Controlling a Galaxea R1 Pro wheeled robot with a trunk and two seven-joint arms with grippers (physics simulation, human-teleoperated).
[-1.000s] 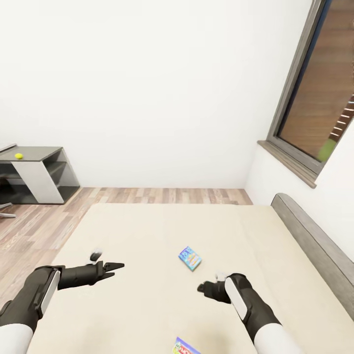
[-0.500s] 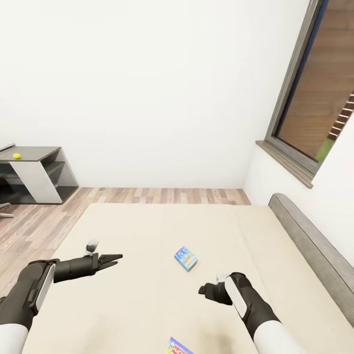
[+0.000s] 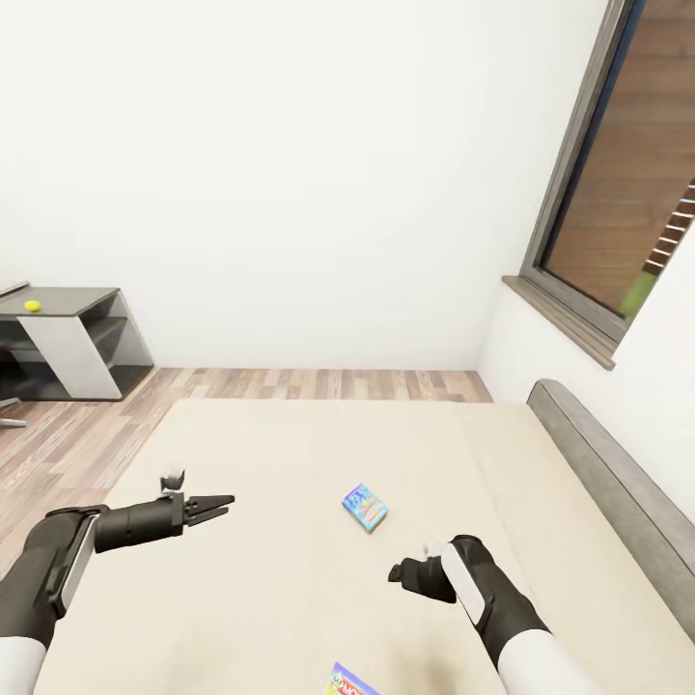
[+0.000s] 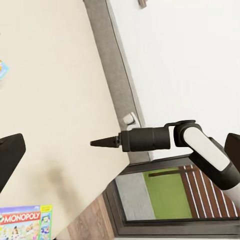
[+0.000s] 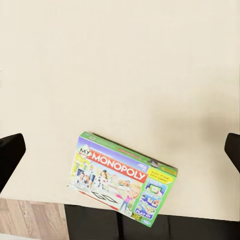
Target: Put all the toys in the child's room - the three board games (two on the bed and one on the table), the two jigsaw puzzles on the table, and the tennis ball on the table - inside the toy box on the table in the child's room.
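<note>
On the beige bed (image 3: 290, 454) before me lie a small blue game box (image 3: 365, 508) near its middle and a green-edged Monopoly box (image 5: 125, 179) at its near edge, well apart.

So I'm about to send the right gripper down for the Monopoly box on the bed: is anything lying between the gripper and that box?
Nothing visible does. In the right wrist view the Monopoly box lies flat near the edge of the bed, with bare mattress around it. The right gripper hangs over the mattress, apart from the small blue game.

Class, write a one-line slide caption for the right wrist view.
Right wrist camera looks down at the Monopoly board game lying flat near the edge of the beige bed.
</note>
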